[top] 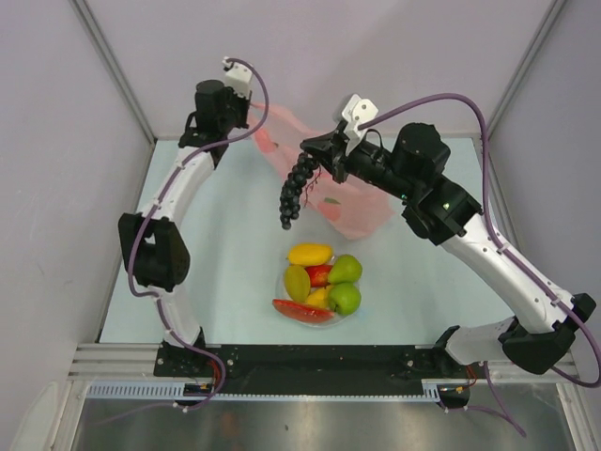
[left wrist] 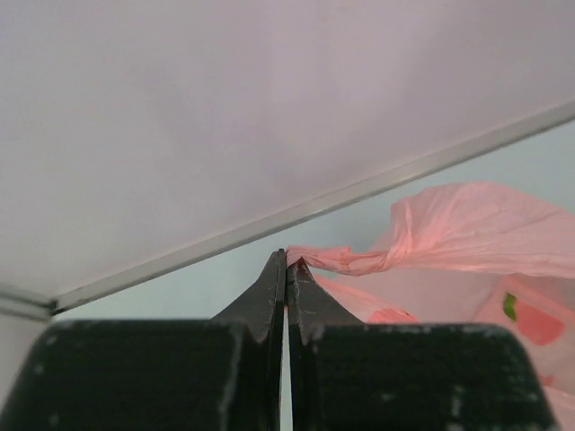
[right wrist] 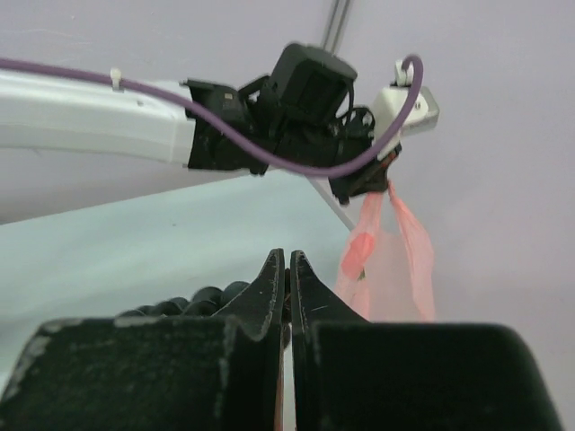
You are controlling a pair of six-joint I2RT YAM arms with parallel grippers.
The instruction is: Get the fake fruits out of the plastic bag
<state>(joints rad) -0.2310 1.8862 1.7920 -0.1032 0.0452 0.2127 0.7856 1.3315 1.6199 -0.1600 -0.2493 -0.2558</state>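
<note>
Aloft, grape bunch [top: 293, 195], hanging lengthwise (tip down)

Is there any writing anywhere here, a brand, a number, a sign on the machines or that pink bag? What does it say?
No readable text in any of the three views.
plastic bag: printed only with red and green fruit shapes, no words.
left arm and right arm: no label, brand or number shows on them.
</note>
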